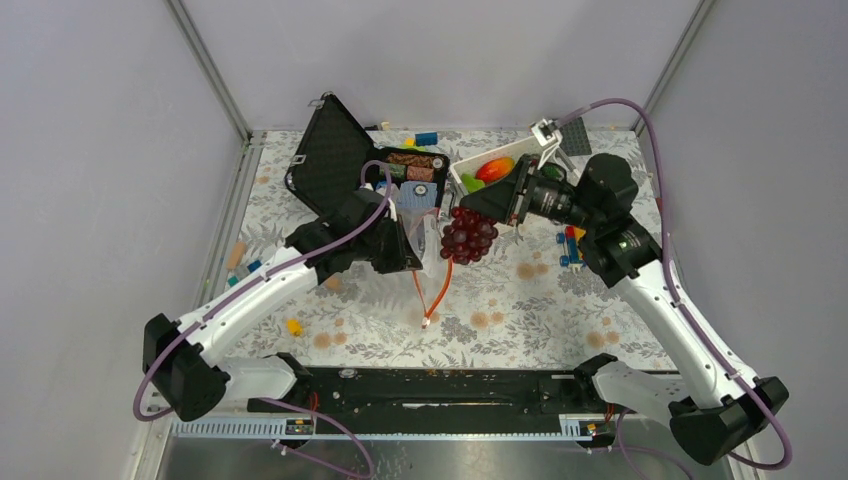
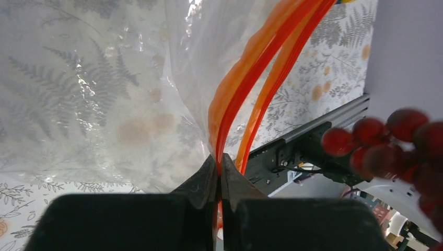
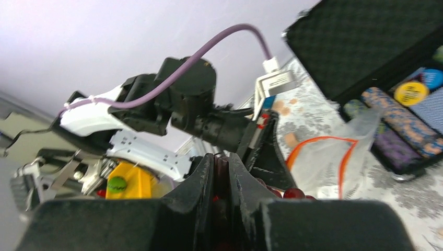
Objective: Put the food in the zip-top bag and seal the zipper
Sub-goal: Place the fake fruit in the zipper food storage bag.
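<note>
The task is in its early part, by my reading: I cannot see any food inside the zip-top bag (image 2: 104,104), and its mouth is unsealed.

The left tool (image 2: 220,175) has its jaws pressed together on the zipper (image 2: 251,78) at one edge of the mouth, holding the clear bag up off the tabletop (image 1: 560,320). The zipper's 2 red-orange tracks run apart from each other, and in the right wrist view the mouth gapes as an open loop.

The right tool (image 3: 220,164) is clamped on the dark grapes (image 1: 468,238), which hang in the air just beside the bag's mouth, not yet in it. This looks like the first item on its way in.

Still to go, as far as the views show: the red-orange mango (image 1: 495,168) and a green piece (image 1: 472,183) lie in the white basket (image 1: 462,180) behind the grapes, and 1 yellow piece (image 1: 293,326) sits alone on the tabletop near the left arm. After those are loaded, the zipper has to be pressed shut along its whole length.
</note>
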{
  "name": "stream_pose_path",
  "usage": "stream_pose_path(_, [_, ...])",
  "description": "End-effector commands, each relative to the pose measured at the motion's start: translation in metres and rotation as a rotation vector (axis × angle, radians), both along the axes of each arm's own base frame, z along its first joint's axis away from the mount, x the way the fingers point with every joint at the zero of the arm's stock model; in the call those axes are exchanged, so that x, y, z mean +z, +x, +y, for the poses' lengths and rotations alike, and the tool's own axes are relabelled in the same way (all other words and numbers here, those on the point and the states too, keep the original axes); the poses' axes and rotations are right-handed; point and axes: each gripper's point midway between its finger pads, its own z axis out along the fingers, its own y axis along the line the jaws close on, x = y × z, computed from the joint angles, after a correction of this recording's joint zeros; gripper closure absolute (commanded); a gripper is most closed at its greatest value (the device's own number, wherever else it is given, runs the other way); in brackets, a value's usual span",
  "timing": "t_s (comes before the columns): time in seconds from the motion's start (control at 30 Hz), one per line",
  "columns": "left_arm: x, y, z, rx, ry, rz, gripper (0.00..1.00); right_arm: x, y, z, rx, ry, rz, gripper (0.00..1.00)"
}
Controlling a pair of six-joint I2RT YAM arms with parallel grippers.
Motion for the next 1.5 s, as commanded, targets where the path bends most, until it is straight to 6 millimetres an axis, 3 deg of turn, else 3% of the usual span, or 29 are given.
stream_pose_path(0.0, [0.03, -0.003, -0.006, -0.003, -0.104, -0.045, 1.0, 0.023, -0.036, 0.022, 0.154, 0.062, -0.077, 1.0])
stream_pose_path(0.23, [0.032, -0.01, -0.008, -0.026, -0.143, -0.041, 1.0, 0.007, -0.019, 0.045, 0.184, 0.089, -0.004, 1.0])
stream_pose_path(0.4, [0.036, -0.014, -0.008, -0.043, -0.163, -0.049, 1.0, -0.03, 0.004, 0.057, 0.156, 0.041, 0.091, 1.0])
stream_pose_path(0.67, [0.045, -0.018, 0.001, -0.029, -0.163, -0.081, 1.0, -0.085, 0.041, 0.04, -0.087, -0.114, 0.136, 1.0])
stream_pose_path(0.8, [0.052, -0.019, 0.002, -0.028, -0.173, -0.094, 1.0, -0.098, 0.043, 0.033, -0.125, -0.165, 0.116, 1.0])
stream_pose_path(0.93, [0.055, -0.019, 0.0, -0.035, -0.183, -0.099, 1.0, -0.108, 0.029, 0.044, -0.112, -0.238, 0.087, 1.0])
stream_pose_path(1.13, [0.055, -0.021, -0.001, -0.044, -0.193, -0.095, 1.0, -0.129, 0.029, 0.047, -0.228, -0.365, 0.063, 1.0])
stream_pose_path(1.27, [0.054, -0.022, -0.002, -0.046, -0.2, -0.088, 1.0, -0.136, 0.024, 0.058, -0.227, -0.411, 0.057, 0.85])
stream_pose_path(1.47, [0.055, -0.022, -0.003, -0.051, -0.208, -0.093, 1.0, -0.131, 0.017, 0.072, -0.175, -0.443, 0.04, 0.44])
